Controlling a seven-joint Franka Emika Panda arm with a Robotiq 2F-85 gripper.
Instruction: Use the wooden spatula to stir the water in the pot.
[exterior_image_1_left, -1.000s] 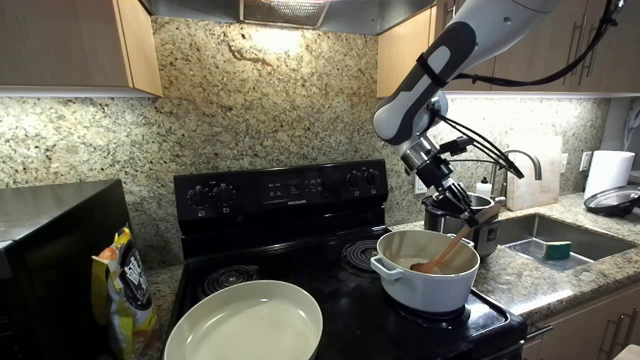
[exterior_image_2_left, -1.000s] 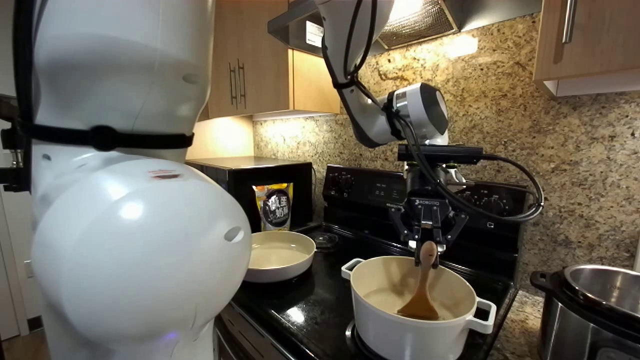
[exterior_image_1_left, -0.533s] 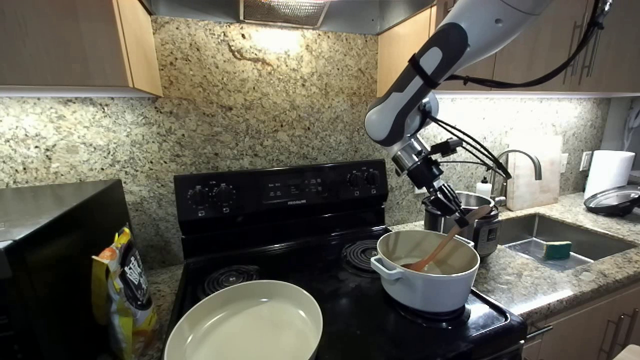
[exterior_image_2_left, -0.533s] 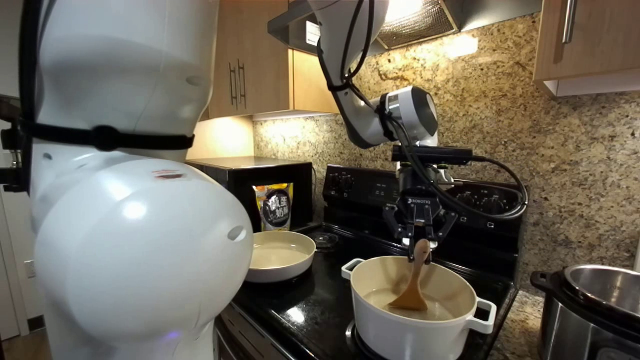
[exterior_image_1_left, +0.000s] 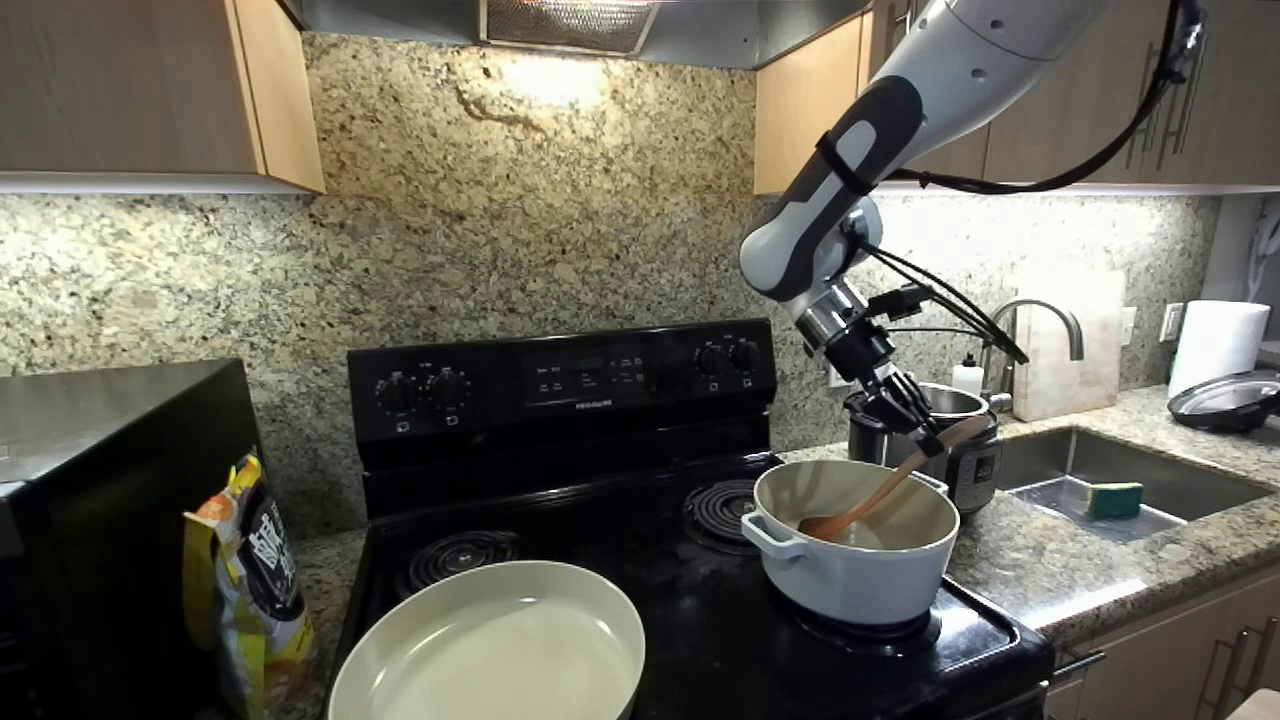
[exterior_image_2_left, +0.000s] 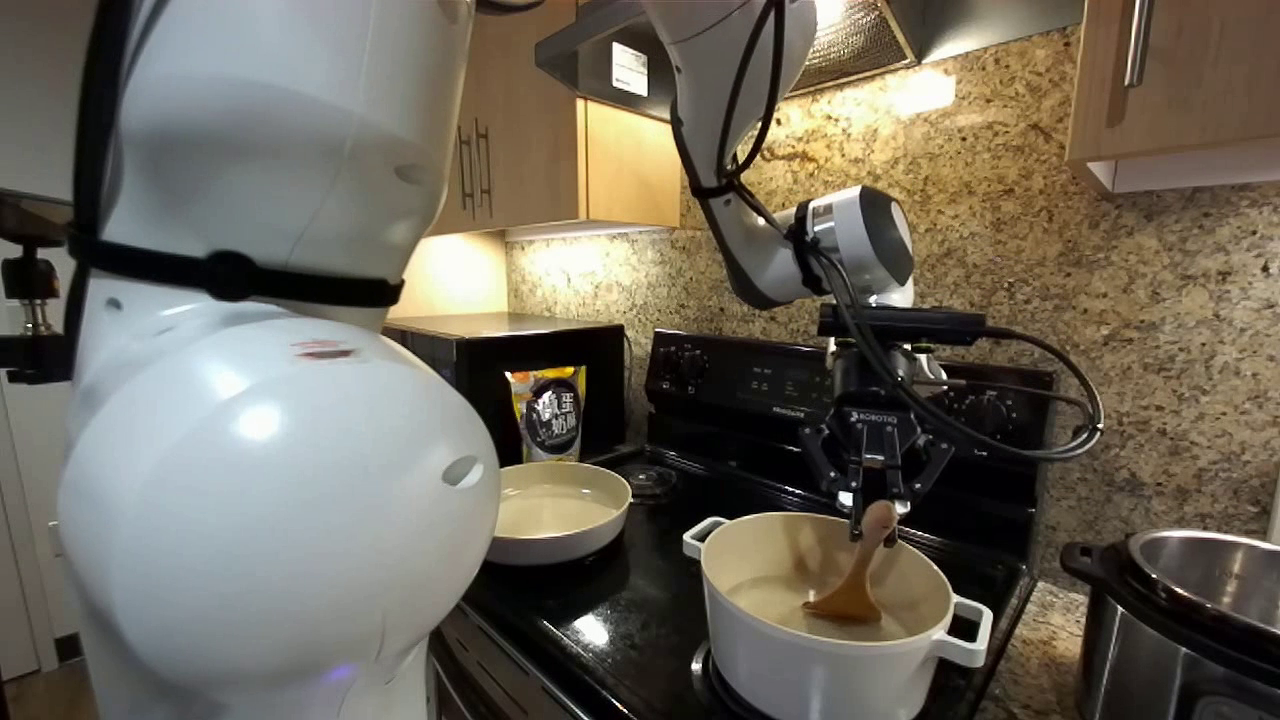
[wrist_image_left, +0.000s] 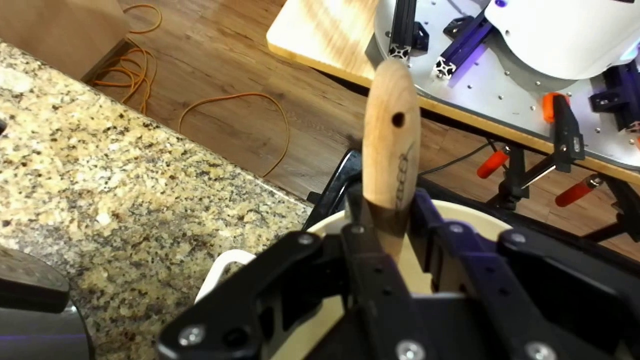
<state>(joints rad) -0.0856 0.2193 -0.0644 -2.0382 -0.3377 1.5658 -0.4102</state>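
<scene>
End effector (exterior_image_2_left: 874, 528) is pinching the wooden spatula (exterior_image_2_left: 846, 602) high on its handle; jaws are pressing from both sides with only wood between them. Wrist view: handle's end, with its hole, is sticking out past the fingertips (wrist_image_left: 428, 215).

Spatula is leaning, not standing upright. Blade is sitting low inside the white pot (exterior_image_2_left: 800, 665); handle is slanting up above the rim. Blade contact with the pot floor: cannot tell.

Pot is standing on a coil burner (exterior_image_1_left: 885, 638) of the black stovetop (exterior_image_1_left: 690, 620), toward the front corner nearest the counter (exterior_image_1_left: 1080, 560). Shallow cream pan (exterior_image_1_left: 510, 640) is lying toward the opposite front corner, well apart from the pot. Stainless-steel multicooker (exterior_image_1_left: 975, 475) is standing on the counter, near the edge along the stove. Green-and-yellow sponge (exterior_image_1_left: 1114, 501) is resting in the sink (exterior_image_1_left: 1190, 485).
</scene>
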